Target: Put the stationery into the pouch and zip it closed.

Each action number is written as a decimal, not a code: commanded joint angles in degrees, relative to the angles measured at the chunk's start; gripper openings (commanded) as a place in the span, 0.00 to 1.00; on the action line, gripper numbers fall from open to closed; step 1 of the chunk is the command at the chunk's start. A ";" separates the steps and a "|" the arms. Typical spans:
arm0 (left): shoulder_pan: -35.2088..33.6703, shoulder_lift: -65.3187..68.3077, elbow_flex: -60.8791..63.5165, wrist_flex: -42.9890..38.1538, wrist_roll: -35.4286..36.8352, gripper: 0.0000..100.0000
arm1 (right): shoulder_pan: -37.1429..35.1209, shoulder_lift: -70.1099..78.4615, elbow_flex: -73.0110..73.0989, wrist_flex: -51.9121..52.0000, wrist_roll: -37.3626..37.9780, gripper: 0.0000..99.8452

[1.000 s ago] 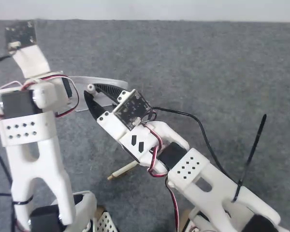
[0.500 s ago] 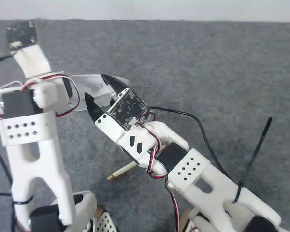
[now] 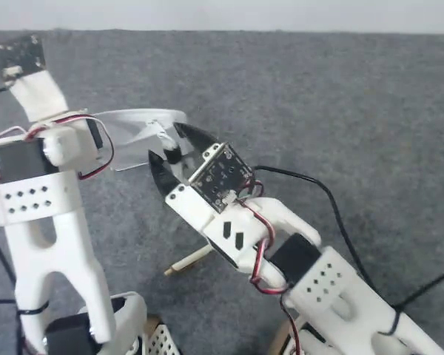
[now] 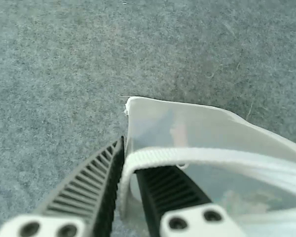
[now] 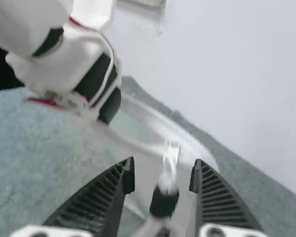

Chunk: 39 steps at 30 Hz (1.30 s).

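One pouch (image 3: 137, 139) is hanging pinched in my left gripper (image 4: 129, 159). My right gripper (image 5: 163, 163) is gaping wide around its one zipper pull (image 5: 165, 197). One wooden stick (image 3: 189, 261) is lying nearer.

Left arm (image 3: 48, 222): stood upright at near left of table, wrist bent forward.
Left gripper (image 4: 127, 153): fingers nearly together, pinched on the pouch (image 4: 202, 128) rim.
Right arm (image 3: 281, 251): stretched diagonally from near right toward the other arm.
Right gripper (image 3: 179, 153): jaws parted, tips pointing away, close beside the other arm's wrist.

Translucent white pouch (image 3: 132, 142) — mouth open
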 commanded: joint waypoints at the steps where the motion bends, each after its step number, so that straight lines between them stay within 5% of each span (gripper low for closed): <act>1: -2.02 -0.26 -0.31 -2.55 0.88 0.01 | -0.13 -4.70 -3.96 9.71 0.53 0.18; 14: -2.81 -0.26 -0.31 -2.55 1.85 0.01 | -0.04 -6.11 -3.60 35.56 -8.53 0.18; 27: -6.86 -0.26 -0.31 -3.78 1.85 0.01 | -0.48 16.75 -3.96 39.34 -10.20 0.18; 39: -11.16 -0.26 -0.31 -5.01 1.85 0.01 | -8.48 20.70 -3.60 39.34 6.15 0.18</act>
